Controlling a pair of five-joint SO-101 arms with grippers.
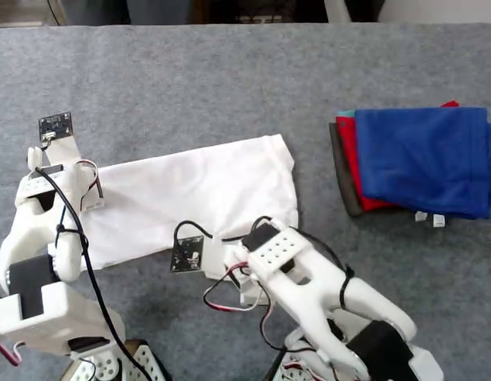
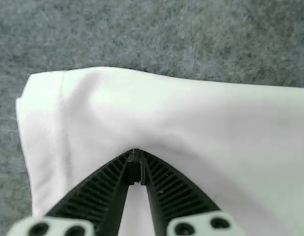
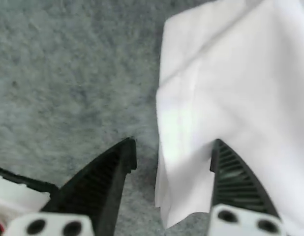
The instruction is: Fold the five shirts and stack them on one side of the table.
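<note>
Looking down, high view: the white shirt [image 1: 198,194] lay as a long band on the grey table [image 1: 190,79], its long axis running side to side and rising slightly toward the right. The left arm [image 1: 39,206] stood at the band's left end. The right arm [image 1: 309,278] reached the near edge close to the right end. Well apart on the right side sat the stack [image 1: 341,171] of folded shirts: the blue shirt [image 1: 424,159] on top, the red shirt [image 1: 349,147] under it, and a teal and a dark edge showing beneath. Judged four done, the white one last.

Left wrist view: the left gripper [image 2: 136,160] was clenched, jaw tips together and pinching a pucker of white cloth. The shirt's hemmed end lay just beyond the tips, with bare table past it.

Right wrist view: the right gripper [image 3: 172,145] was released, jaws spread wide and holding nothing. The shirt's folded corner hung in the gap, close against one jaw, while the other jaw stood over bare table.

Judgement: the next move turns on the right gripper. The cloth sat off-centre between its jaws, so closing as placed might catch only the outer layer.
</note>
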